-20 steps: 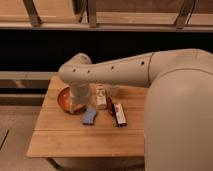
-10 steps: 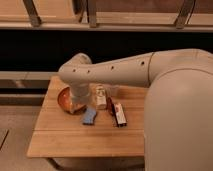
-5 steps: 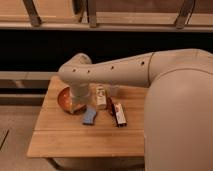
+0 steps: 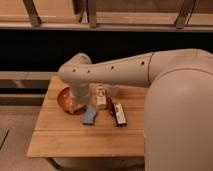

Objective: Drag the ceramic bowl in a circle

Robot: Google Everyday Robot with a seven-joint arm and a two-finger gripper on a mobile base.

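With the tool [image 4: 78, 103] spread wide above the right side of the ceramic bowl [image 4: 64, 98], near the wooden desk's [image 4: 75, 137] far-left corner, the drag looks about to begin. It needs firm contact, then a circle clear of the small blue item [image 4: 89, 116]; behind is a dark recess.

Quick count for the one wooden table [image 4: 75, 142]: one ceramic bowl [image 4: 64, 96], then just right of the bowl one blue packet [image 4: 89, 116], one small pale bottle [image 4: 101, 96] and one dark snack bar [image 4: 118, 113]. One robot arm [image 4: 115, 72], and one gripper [image 4: 77, 104] above the bowl's right side.
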